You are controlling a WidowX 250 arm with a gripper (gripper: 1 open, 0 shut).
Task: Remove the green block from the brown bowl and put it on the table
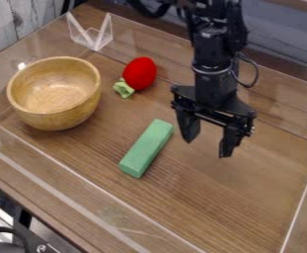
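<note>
Black and pointing straight down, the gripper (pixel 212 136) hangs over the desk (pixel 235 208) in the one camera view we have. We see its jaws standing wide apart, with bare wood showing between the two fingers (pixel 230 137). They hold nothing and touch nothing; the tips stand just above the wood.

One green block (pixel 146 147) lies flat on the desk, just left of the jaws and apart from them, its long side running diagonally from lower left to upper right. It is outside the bowl.

One brown bowl (pixel 53 91) sits at the left of the desk, upright, its pale speckled inside showing and nothing in it that we can make out. The block is well apart from it.

One red strawberry toy (pixel 138 72) with a green stem rests between the bowl and the arm, behind the block.

Clear acrylic walls (pixel 63 203) edge the desk, and one small clear stand (pixel 90 32) sits at the back left.
</note>
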